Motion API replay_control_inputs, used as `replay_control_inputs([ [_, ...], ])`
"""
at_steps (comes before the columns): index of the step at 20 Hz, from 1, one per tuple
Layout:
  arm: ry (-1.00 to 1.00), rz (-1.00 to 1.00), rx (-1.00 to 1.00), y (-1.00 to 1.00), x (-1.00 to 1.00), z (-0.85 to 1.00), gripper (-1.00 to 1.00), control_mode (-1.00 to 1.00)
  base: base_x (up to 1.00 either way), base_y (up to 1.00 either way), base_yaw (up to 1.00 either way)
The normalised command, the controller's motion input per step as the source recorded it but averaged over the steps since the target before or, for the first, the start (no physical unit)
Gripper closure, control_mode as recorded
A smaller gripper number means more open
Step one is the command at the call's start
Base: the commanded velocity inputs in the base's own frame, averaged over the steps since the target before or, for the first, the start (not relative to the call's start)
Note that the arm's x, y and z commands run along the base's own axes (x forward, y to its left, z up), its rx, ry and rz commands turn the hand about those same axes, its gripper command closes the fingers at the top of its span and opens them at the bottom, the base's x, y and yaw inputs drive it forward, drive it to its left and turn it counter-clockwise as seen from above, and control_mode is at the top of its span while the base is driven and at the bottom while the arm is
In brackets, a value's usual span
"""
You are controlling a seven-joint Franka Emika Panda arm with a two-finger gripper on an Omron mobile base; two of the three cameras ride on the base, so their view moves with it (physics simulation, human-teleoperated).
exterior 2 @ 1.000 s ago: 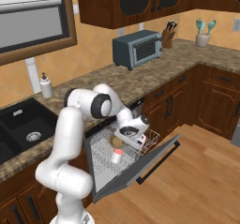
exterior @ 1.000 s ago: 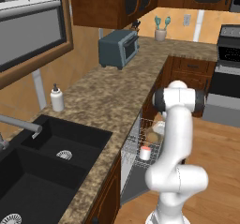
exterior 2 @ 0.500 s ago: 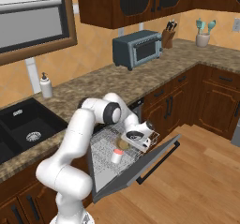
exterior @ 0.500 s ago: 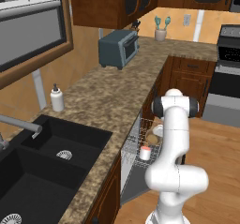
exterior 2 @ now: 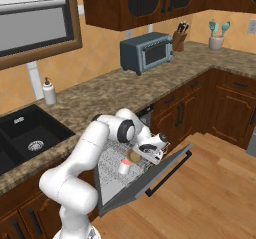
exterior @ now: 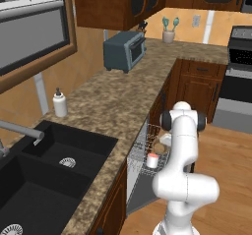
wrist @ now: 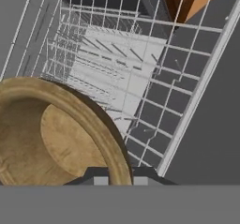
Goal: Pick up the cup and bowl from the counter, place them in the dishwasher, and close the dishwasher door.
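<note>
Two items at rack | cup (exterior 2: 123, 166) upright in dishwasher (exterior 2: 116, 159) rack | gripper (exterior 2: 146, 152) clamped on bowl (wrist: 51, 134) rim, held low over wires for release | dishwasher door (exterior 2: 150, 179) down, giving access

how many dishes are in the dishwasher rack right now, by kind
cup: 1
bowl: 1
total: 2, both over the wire rack, the bowl pinched in the gripper
</note>
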Motion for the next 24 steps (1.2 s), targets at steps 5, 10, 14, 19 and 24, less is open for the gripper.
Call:
replay_control_inputs([
  [5, 0.00, 0.00, 0.00, 0.00, 0.23, -0.41, 1.00, -1.00, 0.00, 0.00, 0.00],
  [10, 0.00, 0.00, 0.00, 0.00, 0.25, -0.13, -1.00, -1.00, 0.00, 0.00, 0.00],
  [14, 0.00, -0.05, 0.00, 0.00, 0.16, 0.00, -1.00, -1.00, 0.00, 0.00, 0.00],
  [19, 0.06, -0.15, 0.00, -0.28, -0.06, 0.03, -1.00, -1.00, 0.00, 0.00, 0.00],
  [24, 0.11, -0.20, 0.01, -0.18, -0.19, -0.03, -1.00, -1.00, 0.00, 0.00, 0.00],
])
